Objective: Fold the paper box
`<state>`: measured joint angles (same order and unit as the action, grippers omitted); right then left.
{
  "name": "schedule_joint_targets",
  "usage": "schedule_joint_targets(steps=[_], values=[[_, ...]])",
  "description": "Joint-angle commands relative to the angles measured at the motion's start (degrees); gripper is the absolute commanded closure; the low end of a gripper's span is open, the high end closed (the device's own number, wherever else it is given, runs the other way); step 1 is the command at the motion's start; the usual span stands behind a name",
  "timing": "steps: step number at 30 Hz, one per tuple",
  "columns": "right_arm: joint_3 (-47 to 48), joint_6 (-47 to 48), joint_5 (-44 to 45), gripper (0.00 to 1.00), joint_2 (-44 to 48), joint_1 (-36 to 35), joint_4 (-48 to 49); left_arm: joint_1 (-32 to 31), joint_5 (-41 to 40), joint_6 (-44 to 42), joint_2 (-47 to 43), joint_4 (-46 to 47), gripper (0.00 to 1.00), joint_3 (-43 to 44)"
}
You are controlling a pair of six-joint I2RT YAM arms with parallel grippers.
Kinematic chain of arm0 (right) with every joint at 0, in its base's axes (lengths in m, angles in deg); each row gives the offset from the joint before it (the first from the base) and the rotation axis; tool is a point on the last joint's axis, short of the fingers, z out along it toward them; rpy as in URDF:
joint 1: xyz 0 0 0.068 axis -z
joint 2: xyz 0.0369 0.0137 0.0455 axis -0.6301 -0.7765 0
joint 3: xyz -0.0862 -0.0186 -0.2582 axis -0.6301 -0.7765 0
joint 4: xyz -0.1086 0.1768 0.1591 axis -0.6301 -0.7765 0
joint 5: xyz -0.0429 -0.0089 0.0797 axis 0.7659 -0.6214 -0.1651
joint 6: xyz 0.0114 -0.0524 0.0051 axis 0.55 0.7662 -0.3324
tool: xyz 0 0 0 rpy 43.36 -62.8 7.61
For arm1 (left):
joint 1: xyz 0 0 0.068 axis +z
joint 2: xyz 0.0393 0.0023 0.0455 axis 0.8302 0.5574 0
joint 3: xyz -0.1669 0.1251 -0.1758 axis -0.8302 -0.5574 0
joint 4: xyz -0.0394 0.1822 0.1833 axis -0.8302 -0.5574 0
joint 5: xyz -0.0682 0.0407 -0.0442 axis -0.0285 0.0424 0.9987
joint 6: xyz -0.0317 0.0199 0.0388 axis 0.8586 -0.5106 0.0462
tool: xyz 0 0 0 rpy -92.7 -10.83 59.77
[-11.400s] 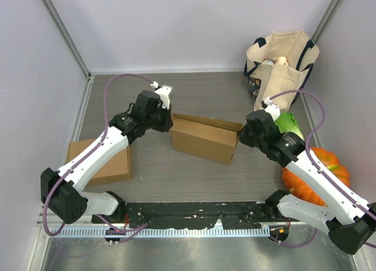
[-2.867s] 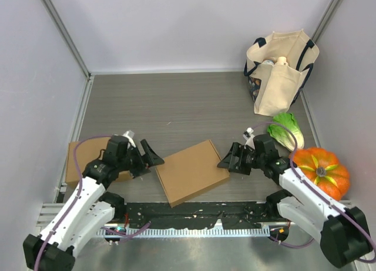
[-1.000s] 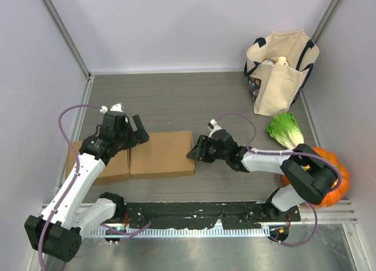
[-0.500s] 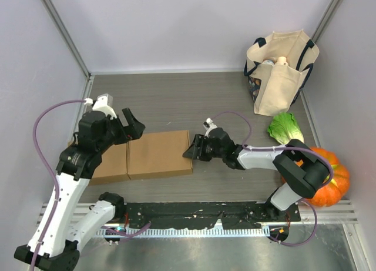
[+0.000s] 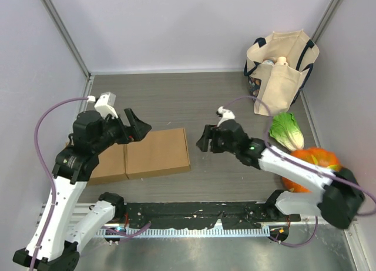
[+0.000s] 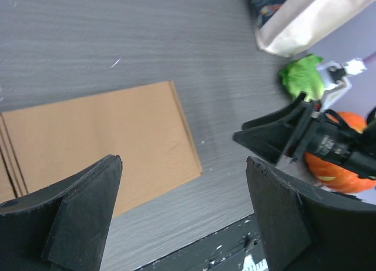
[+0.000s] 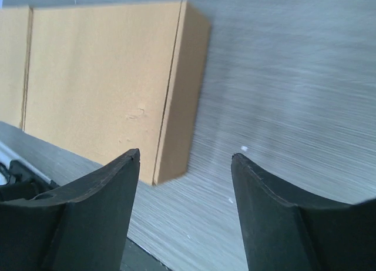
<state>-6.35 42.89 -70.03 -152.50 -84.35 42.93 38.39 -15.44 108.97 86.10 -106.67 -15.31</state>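
Two brown boxes on worktop: paper box, second box just beside. One tote bag, lettuce, pumpkin. Left end effector, right end effector: fingers apart, empty.

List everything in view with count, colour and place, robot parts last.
paper box: one, brown, closed, near left of the table
second box: one, brown, right beside it on its left
tote bag: one, cream with dark handles, far right corner
cabbage: one, green, right side
pumpkin: one, orange, near right, partly behind the right arm
table: one, grey
left hand: black, open, over the boxes
right hand: black, open, right of the paper box
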Motion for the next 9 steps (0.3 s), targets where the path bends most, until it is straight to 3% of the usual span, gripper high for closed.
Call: schedule_joint_targets(steps=[1, 4, 6, 9], values=[[8.6, 8.5, 20.1, 0.29, 21.5, -0.1, -22.8, -0.2, 6.2, 0.2, -3.9, 5.7, 0.09, 7.6], [14.6, 11.4, 21.6, 0.25, 30.5, -0.2, -27.5, -0.2, 6.6, 0.3, -5.6, 9.2, 0.07, 11.0], [18.7, 14.4, 23.5, 0.18, 38.4, -0.2, -29.9, -0.2, 7.0, -0.8, -5.8, 10.4, 0.06, 13.6], [29.6, 18.6, 28.4, 0.17, 44.4, -0.1, -32.4, -0.2, 7.6, -2.9, -4.4, 10.5, 0.05, 21.1]])
